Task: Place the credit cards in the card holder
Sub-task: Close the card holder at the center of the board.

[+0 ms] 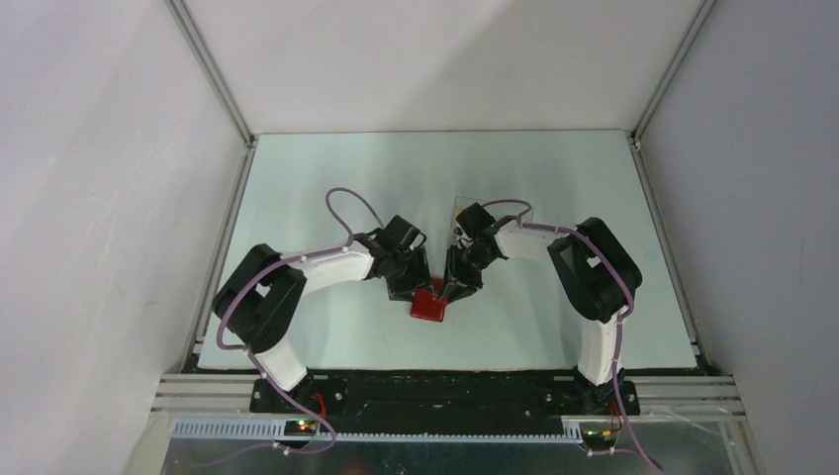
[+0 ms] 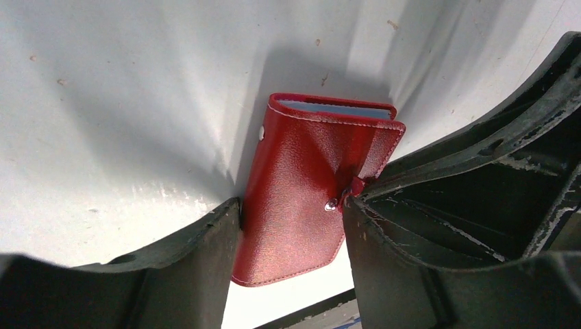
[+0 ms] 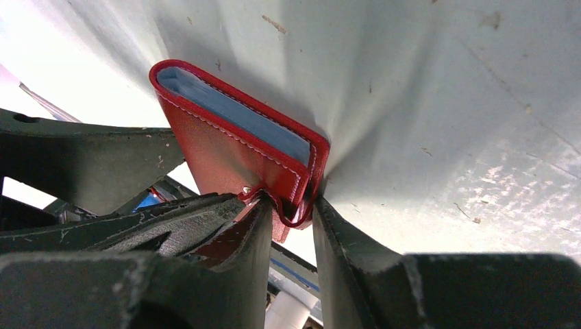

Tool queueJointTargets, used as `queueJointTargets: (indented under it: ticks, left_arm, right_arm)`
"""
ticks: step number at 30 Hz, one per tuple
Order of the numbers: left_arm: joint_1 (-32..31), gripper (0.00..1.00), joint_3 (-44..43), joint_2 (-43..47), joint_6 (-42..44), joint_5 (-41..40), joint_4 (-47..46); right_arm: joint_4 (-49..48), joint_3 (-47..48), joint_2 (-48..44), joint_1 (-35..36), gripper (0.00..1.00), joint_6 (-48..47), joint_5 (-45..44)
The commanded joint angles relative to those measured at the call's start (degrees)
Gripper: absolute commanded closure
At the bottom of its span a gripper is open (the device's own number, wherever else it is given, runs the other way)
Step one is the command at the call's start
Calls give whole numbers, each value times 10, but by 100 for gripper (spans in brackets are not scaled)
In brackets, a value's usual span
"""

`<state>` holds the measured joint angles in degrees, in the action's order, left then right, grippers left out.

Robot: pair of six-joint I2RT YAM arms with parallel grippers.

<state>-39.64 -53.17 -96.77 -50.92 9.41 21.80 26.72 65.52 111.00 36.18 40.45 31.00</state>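
Observation:
The card holder (image 1: 428,307), a red folded wallet with a blue-grey inside showing at its far edge, sits between both grippers near the table's front middle. My left gripper (image 1: 408,289) grips it across its width; in the left wrist view (image 2: 291,212) one finger presses each side of the wallet (image 2: 301,178), the right one by the metal snap. My right gripper (image 1: 457,292) pinches the wallet's corner with the little red tab (image 3: 296,205); the wallet (image 3: 219,140) stands folded beyond its fingers. No credit cards show in any view.
A clear plastic box (image 1: 510,210) lies just behind the right arm's wrist. The pale table (image 1: 326,168) is walled by grey panels at the left, right and back. The arm bases stand at the near edge.

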Motion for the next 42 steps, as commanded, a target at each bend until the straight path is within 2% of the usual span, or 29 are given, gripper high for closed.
queueJointTargets:
  ticks: [1,10,16,23,31,42]
  left_arm:
    - [-33,34,12,-46,2,-13,-87]
    - [-31,31,60,41,-25,-67,-84]
    - [-32,31,40,2,-7,-35,-84]
    - [-37,41,38,4,1,-24,-84]
    - [-38,44,25,-31,5,-16,-81]
    - [-44,53,13,-67,-9,-28,-52]
  right_arm:
    - [-58,-13,57,44,67,-9,-66]
    - [-57,-13,67,42,67,-8,-61]
    - [-56,-13,66,41,67,-7,-62]
    - [-58,-13,69,37,67,-4,-56]
    - [-72,-14,72,37,67,5,-41]
    - [-78,0,93,38,67,12,-49]
